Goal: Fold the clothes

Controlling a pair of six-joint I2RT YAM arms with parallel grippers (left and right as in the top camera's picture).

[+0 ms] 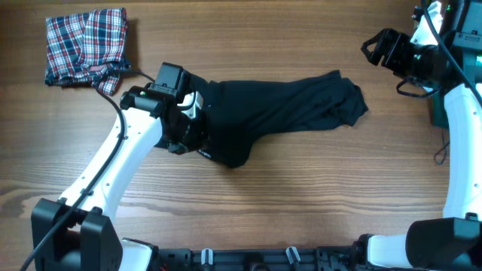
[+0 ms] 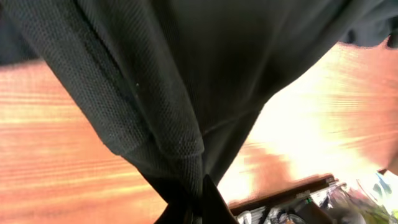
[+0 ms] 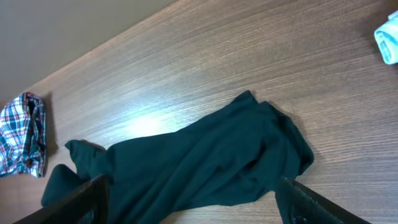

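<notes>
Listing what I have on the worktop (image 1: 301, 203) at this moment, 5 entries.

1. Black shirt (image 1: 279, 113). It lies mid-worktop as a long crumpled band running left to right, with no fold made. The right end is bunched in a lump and the left end is gathered into entry 2.

2. Left end effector (image 1: 190, 120). It is clenched on the left end of the black shirt. The left wrist view shows the knit cloth drawn to a narrow pinch at its tip and fanning away from there. I judge it is held by an edge so the garment can be pulled out straight and flattened before folding. That end is off the wood.

3. Right end effector (image 1: 376, 50). It is released, jaws wide, holding nothing, and raised at the far right, apart from the shirt. I judge it waits there to stay clear of the cloth, with its camera taking in almost the whole garment. The bunched right end is the nearest part for it to take.

4. Plaid garment (image 1: 86, 45). It sits in the far left corner as a compact bundle, well apart from the shirt. I judge it is set aside out of the working space.

5. Pale blue cloth (image 3: 388, 37). It shows only at the edge of the right wrist view, too little to identify.

Status, my judgement: early. The shirt needs spreading with 2 hold points before the 1st fold, and a pull from 1 end only risks dragging the lump along.
</notes>
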